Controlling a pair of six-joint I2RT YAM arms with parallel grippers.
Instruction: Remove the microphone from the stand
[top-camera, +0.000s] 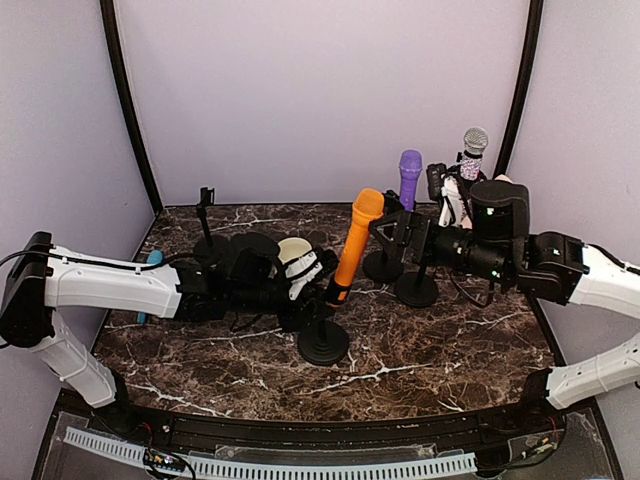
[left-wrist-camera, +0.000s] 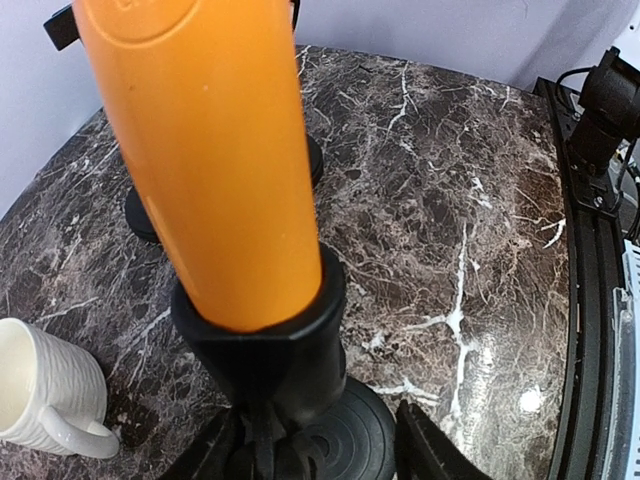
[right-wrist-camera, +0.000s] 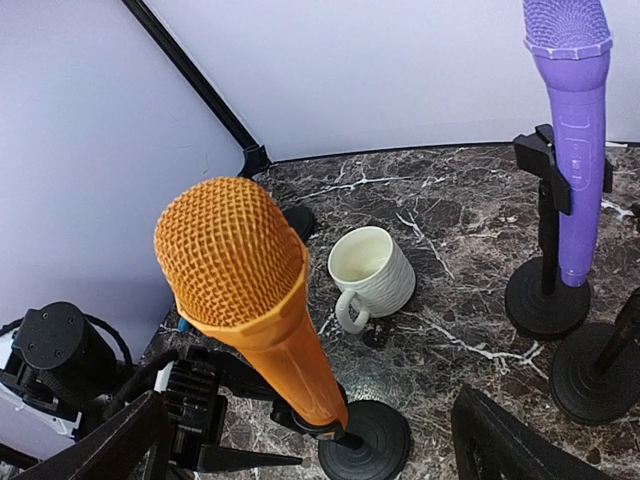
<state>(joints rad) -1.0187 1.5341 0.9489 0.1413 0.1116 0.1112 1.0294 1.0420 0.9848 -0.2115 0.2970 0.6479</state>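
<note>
An orange microphone (top-camera: 355, 245) stands tilted in the clip of a black stand (top-camera: 323, 343) in the middle of the marble table. My left gripper (top-camera: 303, 298) sits low at the stand's post, under the clip (left-wrist-camera: 265, 350). It is open, with one finger (left-wrist-camera: 425, 445) well off the post and above the round base (left-wrist-camera: 365, 435). My right gripper (top-camera: 395, 232) hangs wide open just right of the microphone's mesh head (right-wrist-camera: 228, 250), touching nothing. Both its fingers (right-wrist-camera: 510, 440) point nearly sideways toward the orange microphone (right-wrist-camera: 290, 370).
A white ribbed mug (top-camera: 297, 255) stands just behind the left gripper. A purple microphone (top-camera: 410, 178) on its stand and a glittery silver-headed one (top-camera: 473, 150) rise at the back right, with another stand base (top-camera: 417, 288) close by. An empty stand (top-camera: 207, 225) is at the back left.
</note>
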